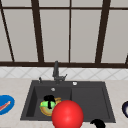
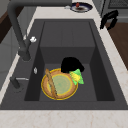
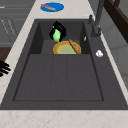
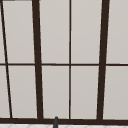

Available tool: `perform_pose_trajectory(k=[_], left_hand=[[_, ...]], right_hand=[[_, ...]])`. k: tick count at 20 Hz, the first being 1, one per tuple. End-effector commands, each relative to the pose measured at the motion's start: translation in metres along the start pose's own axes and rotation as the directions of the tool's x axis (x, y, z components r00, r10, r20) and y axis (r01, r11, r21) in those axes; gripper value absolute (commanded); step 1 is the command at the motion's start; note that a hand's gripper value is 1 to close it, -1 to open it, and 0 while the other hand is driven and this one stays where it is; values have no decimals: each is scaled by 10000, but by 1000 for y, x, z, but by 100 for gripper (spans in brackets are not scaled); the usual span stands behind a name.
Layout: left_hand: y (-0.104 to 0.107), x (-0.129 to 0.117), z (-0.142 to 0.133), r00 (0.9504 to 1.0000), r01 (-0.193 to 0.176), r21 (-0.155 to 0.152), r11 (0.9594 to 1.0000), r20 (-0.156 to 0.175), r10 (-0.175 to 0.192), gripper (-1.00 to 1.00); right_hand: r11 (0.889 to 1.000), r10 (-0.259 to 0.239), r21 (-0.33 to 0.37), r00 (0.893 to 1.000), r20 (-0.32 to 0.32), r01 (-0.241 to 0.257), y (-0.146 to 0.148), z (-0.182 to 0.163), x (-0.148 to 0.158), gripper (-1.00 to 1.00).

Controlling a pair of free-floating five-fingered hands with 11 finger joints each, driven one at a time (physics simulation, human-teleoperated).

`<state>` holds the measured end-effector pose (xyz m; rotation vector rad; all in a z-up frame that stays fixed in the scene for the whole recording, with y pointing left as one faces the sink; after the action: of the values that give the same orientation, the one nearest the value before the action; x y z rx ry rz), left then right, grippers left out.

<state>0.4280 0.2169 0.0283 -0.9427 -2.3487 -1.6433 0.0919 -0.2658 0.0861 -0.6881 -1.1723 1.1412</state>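
Fingers of my left hand (image 2: 71, 65) are curling round a green sponge (image 2: 77, 76), pinching it so that it hangs just under my palm. Directly below that hand, a round yellow-rimmed plate (image 2: 60, 86) is lying flat on the floor of the dark sink (image 1: 90, 100), in the deeper basin on my left. A wooden utensil (image 2: 51, 82) is resting slantwise across the plate's far edge, on the side away from the sponge. I am holding the sponge low, at the plate's rim; whether it is touching the plate I cannot tell. Held so close, it seems placed for wiping the plate, though that is my judgement.

Beyond my left hand, the dark faucet (image 1: 56, 71) is standing at the back of the sink, beneath a large window (image 4: 70, 62). Further to that hand's left, a blue plate (image 1: 5, 104) is sitting on the pale counter.

My right hand (image 2: 109, 19) is hanging idle in the air past the sink's front edge, well apart from the sponge, its fingers loosely spread and grasping nothing. Another dark dish (image 2: 80, 7) is resting on the counter to my right.
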Motion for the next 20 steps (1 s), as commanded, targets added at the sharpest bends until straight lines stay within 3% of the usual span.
perform_pose_trajectory(k=[1, 6, 12, 14, 16, 18, 19, 20], left_hand=[[-14, -42, 3, 9999, 93, 65, 9999, -136, -92, 100], [-41, -92, 6, 9995, 324, 73, 9994, -60, -324, 100], [-62, -149, 33, 9985, 538, 326, 9980, 109, -542, 100], [-60, -154, 41, 9953, 852, 215, 9961, 445, -861, 100], [-65, -154, 47, 9872, 1259, 74, 9920, 981, -1261, 100], [-71, -147, 53, 9812, 1386, -98, 9903, 1373, -1359, 100], [-78, -141, 51, 9766, 1438, -200, 9894, 1644, -1386, -100], [-80, -127, 51, 9505, 2083, -456, 9770, 2451, -1912, -100]], right_hand=[[10000, 0, 0, 10000, 0, 0, 0, 0, 0, 0], [10000, 0, 0, 10000, 0, 0, 0, 0, 0, 0], [10000, 0, 0, 10000, 0, 0, 0, 0, 0, 0], [10000, 0, 0, 10000, 0, 0, 0, 0, 0, 0], [10000, 0, 0, 10000, 0, 0, 0, 0, 0, 0], [10000, 0, 0, 10000, 0, 0, 0, 0, 0, 0], [10000, 0, 0, 10000, 0, 0, 0, 0, 0, 0], [10000, 0, 0, 10000, 0, 0, 0, 0, 0, 0]])
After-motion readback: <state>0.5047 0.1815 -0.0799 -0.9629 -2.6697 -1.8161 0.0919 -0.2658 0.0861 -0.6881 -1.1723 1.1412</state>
